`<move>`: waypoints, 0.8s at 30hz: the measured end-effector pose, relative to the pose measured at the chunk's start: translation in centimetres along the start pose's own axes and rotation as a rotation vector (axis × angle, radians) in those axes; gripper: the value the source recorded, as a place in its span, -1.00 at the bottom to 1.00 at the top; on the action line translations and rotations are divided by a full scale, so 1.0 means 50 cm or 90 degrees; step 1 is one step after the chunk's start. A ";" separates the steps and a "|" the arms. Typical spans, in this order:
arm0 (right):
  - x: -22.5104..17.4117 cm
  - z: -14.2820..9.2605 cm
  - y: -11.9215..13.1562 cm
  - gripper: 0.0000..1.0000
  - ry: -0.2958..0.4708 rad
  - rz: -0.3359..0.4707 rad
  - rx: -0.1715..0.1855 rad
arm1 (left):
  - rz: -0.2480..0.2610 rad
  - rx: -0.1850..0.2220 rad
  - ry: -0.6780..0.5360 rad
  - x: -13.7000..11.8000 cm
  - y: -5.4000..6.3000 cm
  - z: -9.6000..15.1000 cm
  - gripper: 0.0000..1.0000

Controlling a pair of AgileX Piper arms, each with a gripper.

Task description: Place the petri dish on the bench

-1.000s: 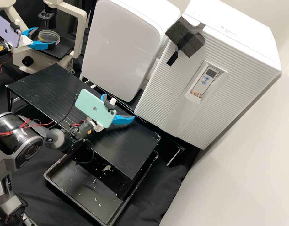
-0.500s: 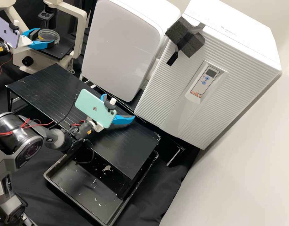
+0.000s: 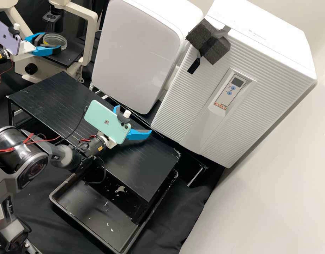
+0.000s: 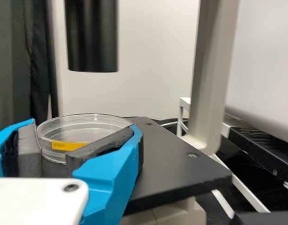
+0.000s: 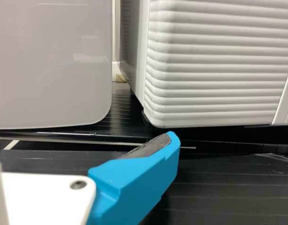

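So the petri dish (image 3: 55, 39) is in the upper left of the frame, right at the black stage (image 3: 72, 58) of the microscope (image 3: 91, 38). Can't tell if its base is touching the stage or sitting a hair above it. It's a clear round one with a yellow label (image 4: 68, 146) on its side, which you can read as a bright strip in the left wrist view.

The left gripper (image 3: 52, 41) is clamped on that dish, one blue finger on each side, dark pads up against the wall of it. There's a lavender phone (image 3: 7, 37) mounted just behind that, at the far left edge.

The right gripper (image 3: 136, 121) is near the middle of the frame, over the black table (image 3: 49, 95). Its fingers are well apart, nothing between them. A mint green phone (image 3: 102, 118) rides on top of that one, with a black cable (image 3: 77, 125) hanging off it.

Rest of the stuff: a black tray (image 3: 81, 225) at bottom center, partly under the table, with pale flakes scattered in it. Upper middle has a big white box (image 3: 141, 53) with a smooth rounded front, and beside it toward the upper right is a tilted-looking white machine (image 3: 275, 88) with a ribbed front and a little control panel (image 3: 230, 91). A chunk of dark foam (image 3: 213, 49) is taped onto that. Black cloth (image 3: 176, 215) runs along the bottom.
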 end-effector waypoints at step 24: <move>0.000 0.000 0.000 1.00 0.000 0.000 0.000 | -0.017 -0.020 0.005 -0.090 0.054 -0.012 -1.00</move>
